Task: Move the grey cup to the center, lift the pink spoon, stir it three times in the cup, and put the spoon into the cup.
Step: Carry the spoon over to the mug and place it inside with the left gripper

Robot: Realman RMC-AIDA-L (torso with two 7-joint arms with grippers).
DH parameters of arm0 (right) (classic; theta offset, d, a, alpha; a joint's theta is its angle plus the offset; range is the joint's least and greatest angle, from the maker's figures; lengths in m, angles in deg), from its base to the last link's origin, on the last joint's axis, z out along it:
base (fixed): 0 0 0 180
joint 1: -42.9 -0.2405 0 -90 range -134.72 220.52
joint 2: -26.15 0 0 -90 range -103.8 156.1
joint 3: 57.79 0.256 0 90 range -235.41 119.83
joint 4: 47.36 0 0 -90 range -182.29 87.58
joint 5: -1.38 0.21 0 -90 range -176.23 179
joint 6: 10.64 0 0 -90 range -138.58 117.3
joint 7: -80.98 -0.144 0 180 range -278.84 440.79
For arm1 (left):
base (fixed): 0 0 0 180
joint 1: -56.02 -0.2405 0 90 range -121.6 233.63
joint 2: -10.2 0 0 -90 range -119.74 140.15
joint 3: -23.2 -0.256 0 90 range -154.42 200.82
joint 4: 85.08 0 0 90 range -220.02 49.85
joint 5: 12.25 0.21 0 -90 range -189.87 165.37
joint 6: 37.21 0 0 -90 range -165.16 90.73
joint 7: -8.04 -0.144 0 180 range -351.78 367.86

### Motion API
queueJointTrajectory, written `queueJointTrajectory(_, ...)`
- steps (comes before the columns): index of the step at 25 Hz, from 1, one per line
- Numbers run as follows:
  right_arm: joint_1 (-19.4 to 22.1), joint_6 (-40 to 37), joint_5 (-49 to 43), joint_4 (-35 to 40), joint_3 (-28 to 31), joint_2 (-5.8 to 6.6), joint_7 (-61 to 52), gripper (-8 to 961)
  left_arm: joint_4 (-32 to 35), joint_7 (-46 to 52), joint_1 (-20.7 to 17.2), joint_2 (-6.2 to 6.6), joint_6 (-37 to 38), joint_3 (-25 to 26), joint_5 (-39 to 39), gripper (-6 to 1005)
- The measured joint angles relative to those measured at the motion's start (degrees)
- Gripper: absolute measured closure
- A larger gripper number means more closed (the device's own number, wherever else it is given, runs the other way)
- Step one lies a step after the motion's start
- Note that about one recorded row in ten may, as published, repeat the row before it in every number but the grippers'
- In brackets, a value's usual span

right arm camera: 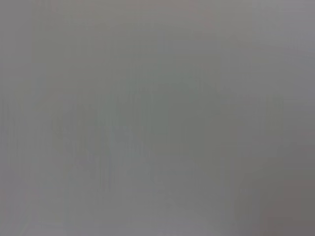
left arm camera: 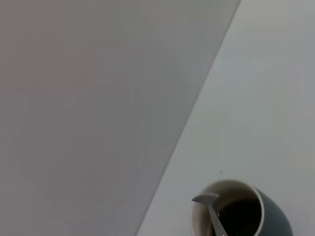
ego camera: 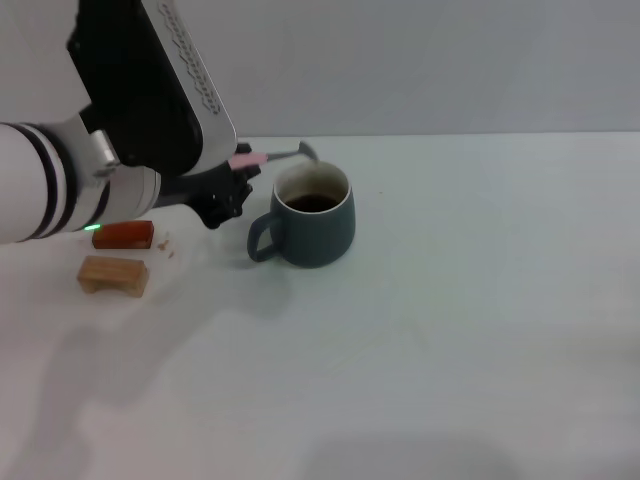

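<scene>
White table (ego camera: 450,330): left hand (ego camera: 238,172) grips pink spoon (ego camera: 262,157).

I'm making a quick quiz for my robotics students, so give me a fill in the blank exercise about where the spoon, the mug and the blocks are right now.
1. The left gripper holds the pink spoon by its ____ handle.
2. The spoon's metal bowl is in the air above the grey cup, which holds a ____ liquid.
3. The cup's loop handle points toward the robot's ____ side.
4. The red-brown block lies just behind the ____ wooden block.

Missing words: pink; dark; left; tan
</scene>
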Motion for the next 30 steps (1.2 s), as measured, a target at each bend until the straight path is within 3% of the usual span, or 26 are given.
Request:
queueJointTrajectory(4, 0.0, 0.0, 0.0, -0.11, 0.0, 0.0, -0.02, 954, 5.19, -0.83, 1.99, -0.16, 0.42, 0.8, -0.03, 836)
queueJointTrajectory(16, -0.1, 0.01, -0.01, -0.15, 0.0, 0.0, -0.04, 955, 12.01, -1.01, 5.96, -0.13, 1.25, 0.86, 0.54, 837)
queueJointTrajectory(30, -0.08, 0.01, -0.01, 0.2, 0.0, 0.09, -0.12, 954, 24.43, -1.12, 15.36, -0.29, 4.27, 1.12, 0.55, 837)
